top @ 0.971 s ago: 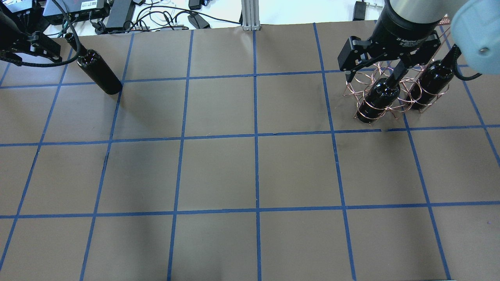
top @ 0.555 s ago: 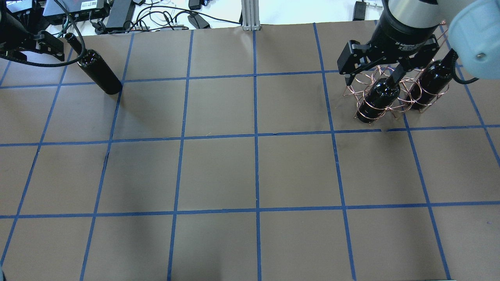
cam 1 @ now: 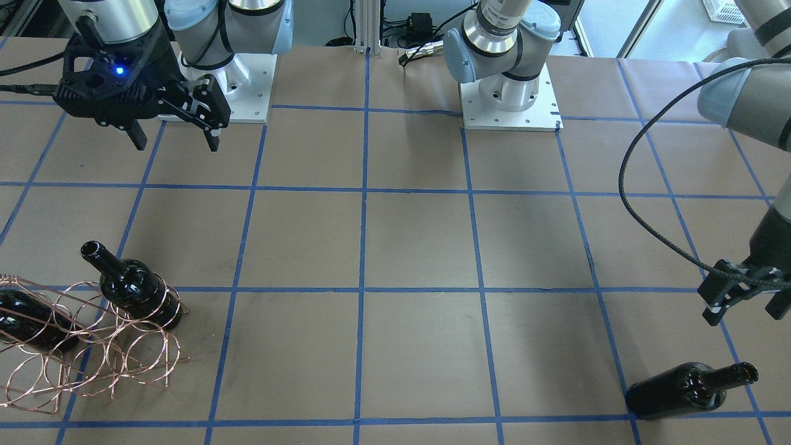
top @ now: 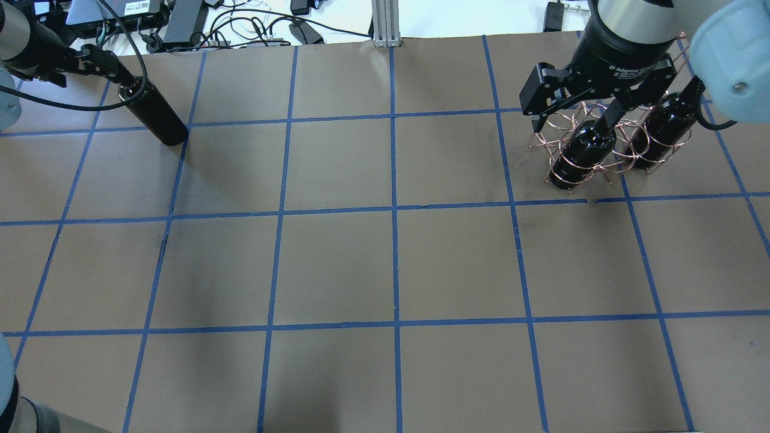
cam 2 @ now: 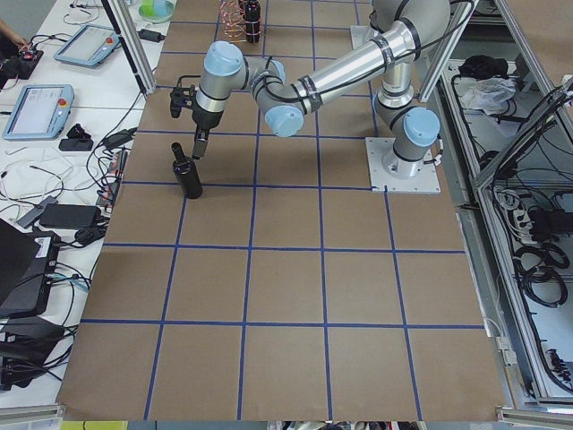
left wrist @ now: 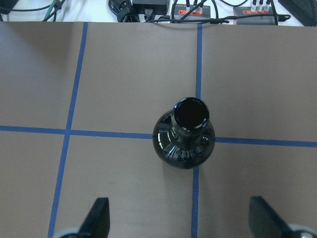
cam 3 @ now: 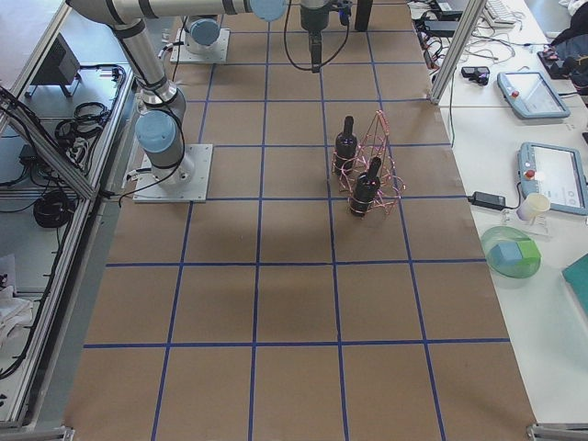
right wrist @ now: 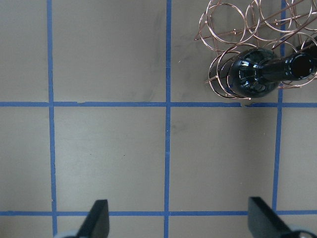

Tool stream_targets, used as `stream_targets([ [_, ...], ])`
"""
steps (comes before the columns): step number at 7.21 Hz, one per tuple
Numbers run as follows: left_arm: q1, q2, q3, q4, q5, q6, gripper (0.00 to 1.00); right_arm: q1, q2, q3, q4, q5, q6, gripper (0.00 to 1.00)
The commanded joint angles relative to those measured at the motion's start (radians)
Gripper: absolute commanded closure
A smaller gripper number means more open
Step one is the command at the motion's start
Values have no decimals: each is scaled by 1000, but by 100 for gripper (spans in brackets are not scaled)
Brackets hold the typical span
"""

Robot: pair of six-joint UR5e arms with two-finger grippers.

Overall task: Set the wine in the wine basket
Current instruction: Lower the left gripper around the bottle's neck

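**Brown-paper table, one bottle outside the rack**

Brown paper across the whole table (top: 337, 264), ruled into squares by blue tape (top: 394, 180). Cables and power bricks along the far edge in the overhead view.

Near the far corner on the robot's left, upright on a tape line: the loose wine bottle (left wrist: 184, 141), dark and glossy, open mouth up, touched by nothing. Close over it, the left gripper (cam 1: 741, 312), jaws spread wide, well wider than the bottle. Fingers (left wrist: 99, 218) clear of the glass, gripping nothing.

At the table's other end, well apart from that bottle: the copper wire rack (cam 1: 93, 358), rows of round loops. Standing upright in its loops, necks up, two other bottles (cam 1: 133, 290).

High above the table on the robot's side of the rack: the right gripper (cam 1: 176, 139), jaws likewise wide apart and empty, touching neither rack nor glass. Seen from its wrist camera, only bare paper and tape between the fingertips, with the rack off toward the upper right corner.
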Motion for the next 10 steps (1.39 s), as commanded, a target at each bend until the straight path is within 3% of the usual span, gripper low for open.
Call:
stream_targets([
  [1,-1,-38,1,45,-34,9,0,0,0,2,2,0,-1,0],
  [10,-4,-137,66,204,-136,30,2,0,0,6,3,-2,1,0],
])
